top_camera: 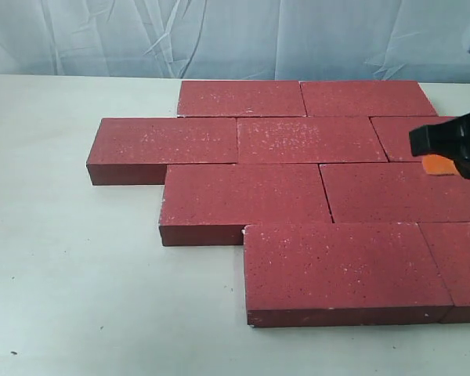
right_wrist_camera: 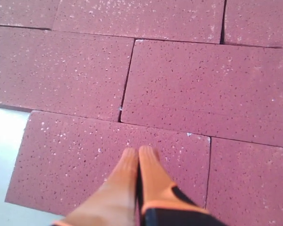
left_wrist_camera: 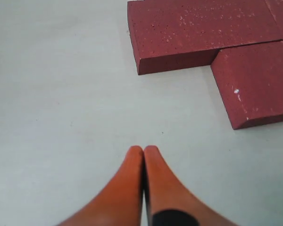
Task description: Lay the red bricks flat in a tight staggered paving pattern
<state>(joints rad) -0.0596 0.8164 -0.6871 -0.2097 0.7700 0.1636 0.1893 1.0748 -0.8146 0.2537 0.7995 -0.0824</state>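
Nearest the exterior camera lies the front-row brick (top_camera: 345,270), one of the flat, rough, pale-speckled rectangular red bricks (top_camera: 313,141) set on the pale grey counter (top_camera: 78,258) in four courses, each offset from the one behind it. The right end effector (right_wrist_camera: 138,151) has its orange fingers pressed together with nothing between them. It sits well above the right side of the paving, and the tips touch no brick. The left end effector (left_wrist_camera: 144,150) is likewise pinched closed and empty, over bare counter a little apart from the exposed ends of the courses on the left. The paving looks finished, so the arms are probably withdrawing. One cross seam in the right wrist view seems a touch more open than its neighbours. To close it well, the closed tips should press low on a brick's end face and push along the course, slowly. That way the brick slides flat instead of tipping or riding onto its neighbour, and the stagger is not disturbed.
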